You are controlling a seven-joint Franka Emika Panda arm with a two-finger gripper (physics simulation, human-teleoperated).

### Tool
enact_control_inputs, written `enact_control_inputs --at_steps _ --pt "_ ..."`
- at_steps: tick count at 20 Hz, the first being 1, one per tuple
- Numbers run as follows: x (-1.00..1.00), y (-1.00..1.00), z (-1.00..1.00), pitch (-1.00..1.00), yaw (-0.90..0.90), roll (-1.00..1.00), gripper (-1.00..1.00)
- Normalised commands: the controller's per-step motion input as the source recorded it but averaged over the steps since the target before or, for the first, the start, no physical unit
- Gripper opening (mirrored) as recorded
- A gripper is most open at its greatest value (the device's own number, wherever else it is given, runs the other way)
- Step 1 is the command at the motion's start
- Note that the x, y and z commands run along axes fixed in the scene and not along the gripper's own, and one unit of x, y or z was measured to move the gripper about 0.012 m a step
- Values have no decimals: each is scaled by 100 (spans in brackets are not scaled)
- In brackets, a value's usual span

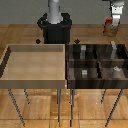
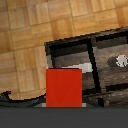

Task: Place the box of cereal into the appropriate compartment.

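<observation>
**Cereal box held high above the dark bin**

In the exterior view, the near part of the frame shows thin metal legs (image 1: 61, 106) on a wooden floor (image 1: 40, 112). On them stand two containers side by side. The light tray (image 1: 9, 65) is at the left of the frame, and the dark bin (image 1: 68, 70) with four compartments is at the right. Small grey blocks (image 1: 85, 73) lie in the cells of the bin. Behind the tray the black robot base (image 1: 55, 29) stands at the upper middle.

At the upper right corner of the frame, the gripper (image 1: 116, 19) hangs well above the far right side of the bin. It grips the box (image 1: 108, 27), which shows red and orange and is apart from every compartment.

In the wrist view the box (image 2: 64, 87) is a plain red rectangle in the lower middle, close to the camera. Beyond it one compartment (image 2: 75, 52) of the bin is seen, and further right another cell with a pale round thing (image 2: 121, 61) that is too blurred to name.
</observation>
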Motion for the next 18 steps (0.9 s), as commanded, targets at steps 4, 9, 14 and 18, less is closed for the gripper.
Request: enact_control_inputs --at_steps 4,9,14,18 --pt "75 0 0 0 0 0 -100" --pt "20 0 -45 0 0 0 -100" --pt "0 0 -100 0 0 0 -100" --pt "0 0 -100 0 0 0 -100"
